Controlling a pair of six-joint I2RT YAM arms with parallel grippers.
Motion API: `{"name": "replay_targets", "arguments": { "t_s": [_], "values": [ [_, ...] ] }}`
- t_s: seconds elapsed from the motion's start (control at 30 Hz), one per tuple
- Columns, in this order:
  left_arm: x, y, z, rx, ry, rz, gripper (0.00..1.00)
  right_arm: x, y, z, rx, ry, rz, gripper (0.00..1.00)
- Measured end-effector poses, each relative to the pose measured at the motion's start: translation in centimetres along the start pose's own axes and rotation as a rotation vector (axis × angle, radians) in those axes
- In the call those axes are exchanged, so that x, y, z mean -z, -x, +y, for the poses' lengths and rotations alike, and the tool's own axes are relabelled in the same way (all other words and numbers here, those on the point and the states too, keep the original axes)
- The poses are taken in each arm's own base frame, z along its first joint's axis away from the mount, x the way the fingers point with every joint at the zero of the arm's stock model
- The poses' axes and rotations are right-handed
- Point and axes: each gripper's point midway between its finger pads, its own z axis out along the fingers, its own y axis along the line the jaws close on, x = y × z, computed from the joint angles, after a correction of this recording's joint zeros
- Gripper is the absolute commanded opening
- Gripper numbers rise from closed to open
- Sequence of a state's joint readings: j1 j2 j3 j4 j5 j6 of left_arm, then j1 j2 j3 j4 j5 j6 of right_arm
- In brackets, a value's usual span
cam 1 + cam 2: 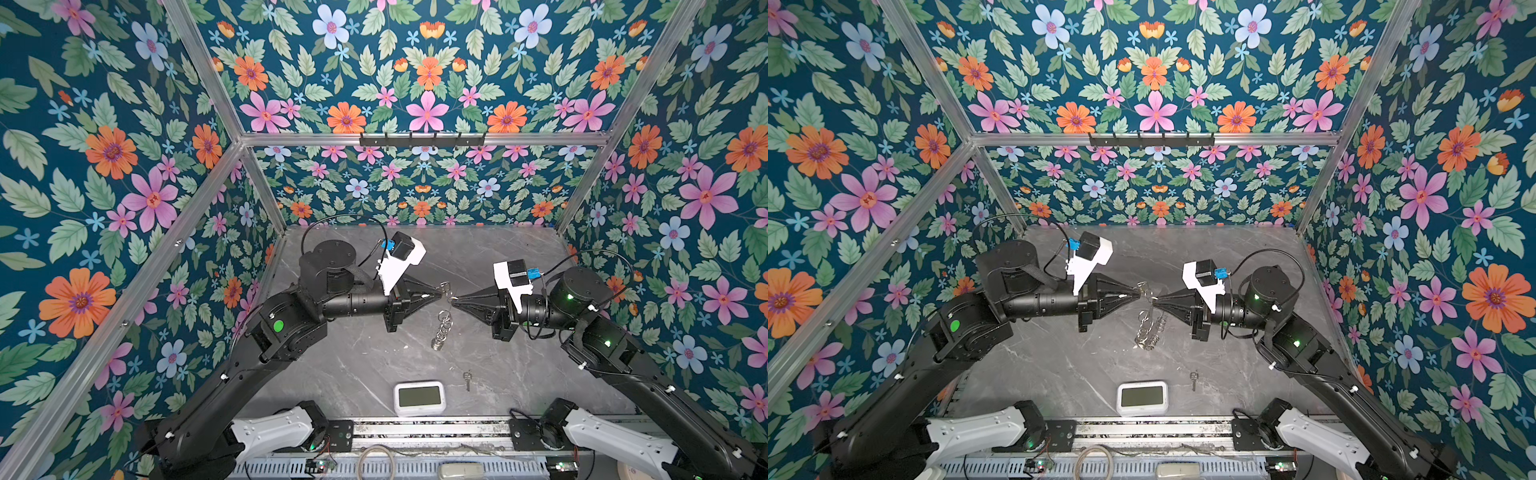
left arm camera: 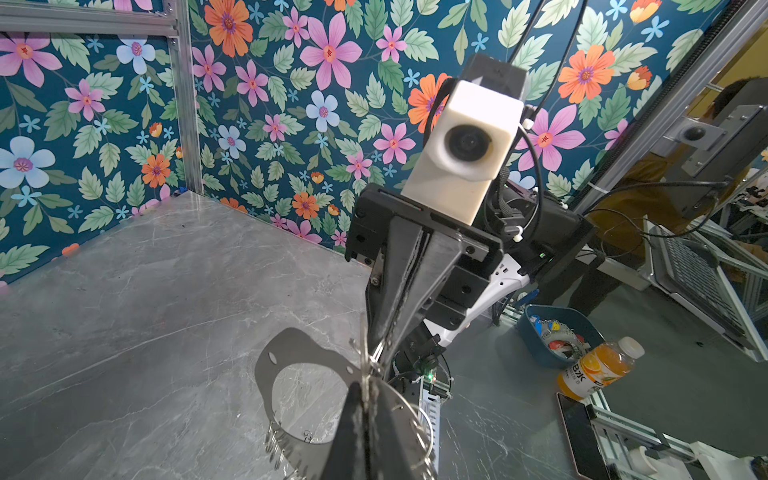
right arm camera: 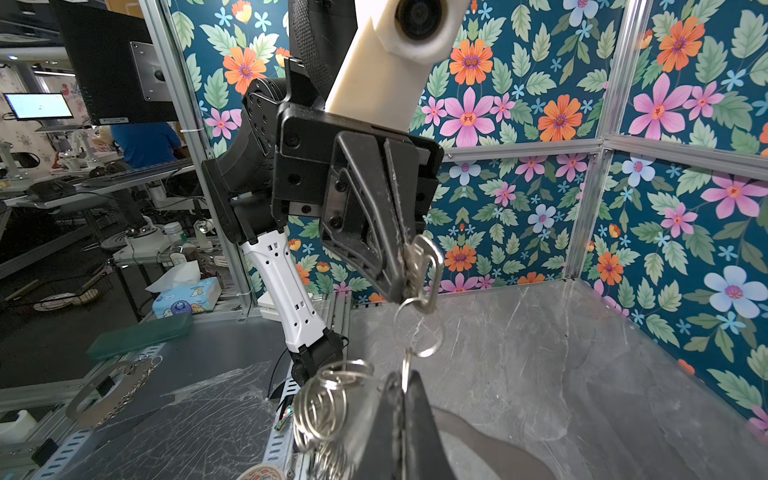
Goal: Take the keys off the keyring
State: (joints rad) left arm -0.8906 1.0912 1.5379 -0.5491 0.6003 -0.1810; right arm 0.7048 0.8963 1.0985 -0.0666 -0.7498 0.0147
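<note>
Both grippers meet tip to tip in mid-air over the table's middle. My left gripper [image 1: 441,294] [image 2: 366,388] is shut on a small silver key [image 3: 424,262]. From that key a split ring [image 3: 417,332] hangs, linked to another ring pinched in my shut right gripper [image 1: 454,300] [image 3: 404,380]. The keyring [image 1: 440,332] [image 1: 1148,328], a translucent grey plate [image 2: 286,353] edged with silver rings [image 3: 328,407], dangles below the two tips. A second key [image 1: 468,380] [image 1: 1194,380] lies loose on the table near the front, right of centre.
A white clock [image 1: 419,398] [image 1: 1142,398] lies face up at the front edge of the grey marble table [image 1: 374,365]. Floral walls enclose the back and both sides. A black hook rail [image 1: 422,139] is mounted high on the back wall.
</note>
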Motion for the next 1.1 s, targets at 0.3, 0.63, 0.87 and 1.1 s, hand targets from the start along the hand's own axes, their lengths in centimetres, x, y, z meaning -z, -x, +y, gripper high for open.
{"name": "replay_targets", "arguments": {
  "t_s": [0.3, 0.63, 0.87, 1.1],
  "values": [
    [0.4, -0.2, 0.3, 0.010, 0.034, 0.018, 0.00, -0.1, -0.4, -0.2, 0.001, -0.010, 0.010, 0.00],
    [0.4, 0.3, 0.5, 0.019, 0.054, 0.034, 0.00, -0.5, -0.9, -0.6, -0.005, -0.010, 0.024, 0.00],
    [0.1, 0.8, 0.8, 0.021, 0.067, 0.041, 0.00, -1.0, -1.5, -1.0, -0.016, -0.017, 0.041, 0.00],
    [-0.1, 2.3, 1.3, -0.002, 0.094, -0.007, 0.00, -1.3, -4.0, -1.0, -0.082, -0.013, 0.129, 0.00]
  ]
}}
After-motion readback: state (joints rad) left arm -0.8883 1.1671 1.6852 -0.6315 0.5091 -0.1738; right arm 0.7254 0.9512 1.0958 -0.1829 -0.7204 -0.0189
